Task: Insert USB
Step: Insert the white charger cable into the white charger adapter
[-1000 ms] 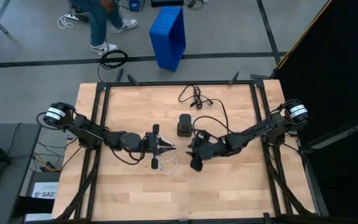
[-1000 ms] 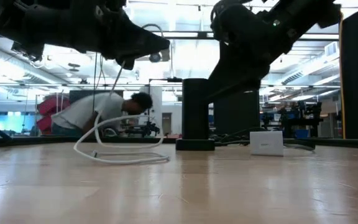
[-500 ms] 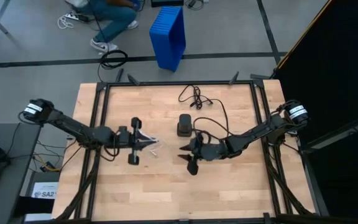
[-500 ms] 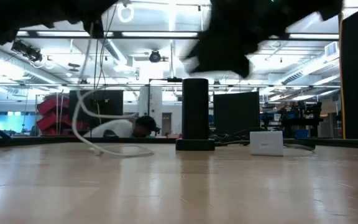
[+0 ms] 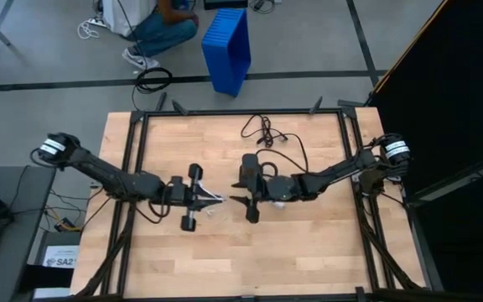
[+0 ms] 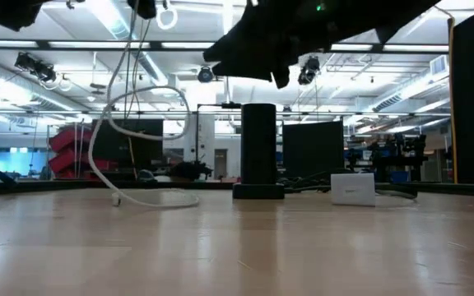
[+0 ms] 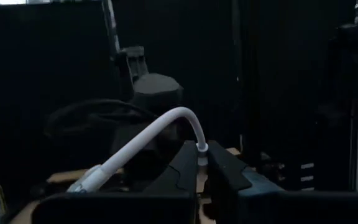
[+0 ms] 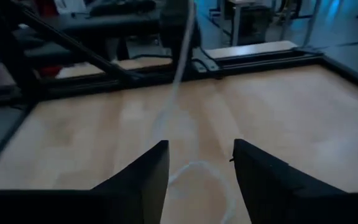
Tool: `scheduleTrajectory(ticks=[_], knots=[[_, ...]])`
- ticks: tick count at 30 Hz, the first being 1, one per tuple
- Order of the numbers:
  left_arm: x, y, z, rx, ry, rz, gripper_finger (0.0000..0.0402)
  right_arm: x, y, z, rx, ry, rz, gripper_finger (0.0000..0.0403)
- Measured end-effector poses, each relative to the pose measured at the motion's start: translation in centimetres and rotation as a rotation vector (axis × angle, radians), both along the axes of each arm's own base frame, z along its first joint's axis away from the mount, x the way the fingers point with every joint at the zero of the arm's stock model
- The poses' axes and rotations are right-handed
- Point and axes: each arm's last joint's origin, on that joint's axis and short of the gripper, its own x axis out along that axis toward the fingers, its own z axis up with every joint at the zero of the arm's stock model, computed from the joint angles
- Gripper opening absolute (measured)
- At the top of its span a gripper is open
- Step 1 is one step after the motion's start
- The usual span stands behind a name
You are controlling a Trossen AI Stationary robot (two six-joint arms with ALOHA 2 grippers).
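USB [image 7: 166,126] lifted higher, clamped in left end effector [image 7: 202,163].

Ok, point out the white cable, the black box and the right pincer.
White cable [image 6: 148,93]: low view, top of its raised loop.
Black box [image 6: 258,148]: low view, front face.
Right pincer [image 8: 197,163]: right wrist view, gap between fingertips.

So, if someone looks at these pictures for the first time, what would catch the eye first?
Probably the thin white USB cable, lifted in a tall loop above the wooden table, one end pinched in the left gripper left of centre. Next, the right gripper facing it from the middle, fingers apart and holding nothing. Behind them stands a black box with its dark cord.
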Motion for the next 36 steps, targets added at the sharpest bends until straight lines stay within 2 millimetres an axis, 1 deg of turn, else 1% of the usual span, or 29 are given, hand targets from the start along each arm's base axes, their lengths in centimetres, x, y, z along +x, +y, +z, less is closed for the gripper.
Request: scheduleTrajectory(ticks=[3,5,8,12,18,23,26,34,36], knots=[[1.3,-0.3,-0.4,0.001,0.035,0.035,0.0000,0.1,-0.9,-0.3,-0.001,0.034,0.026,0.0173],[2.1,-0.4,-0.3,-0.002,0.037,0.053,0.0000,0.1,-1.3,-0.5,0.009,0.049,0.050,0.0179],[3.1,-0.6,-0.3,-0.002,0.045,0.062,0.0000,0.2,-1.4,-0.4,0.045,0.047,0.099,0.0185],[3.9,-0.6,0.3,0.001,0.030,0.073,0.0000,0.2,-1.4,-0.5,0.085,0.053,0.150,0.0190],[4.6,-0.5,1.6,0.026,0.016,0.088,0.0000,0.2,-1.3,-0.6,0.095,0.065,0.167,0.0183],[4.9,-0.5,1.8,0.040,0.020,0.093,0.0000,0.1,-1.1,-0.7,0.120,0.077,0.204,0.0165],[5.0,-0.4,2.3,0.037,0.004,0.098,0.0000,0.1,-1.1,-0.7,0.121,0.086,0.209,0.0155],[5.4,-0.6,3.4,0.059,-0.017,0.053,0.0000,0.2,-2.0,-0.7,0.101,0.077,0.191,0.0148],[5.4,-0.5,3.4,0.066,-0.010,0.062,0.0000,0.3,-2.0,-0.6,0.074,0.074,0.200,0.0134]])
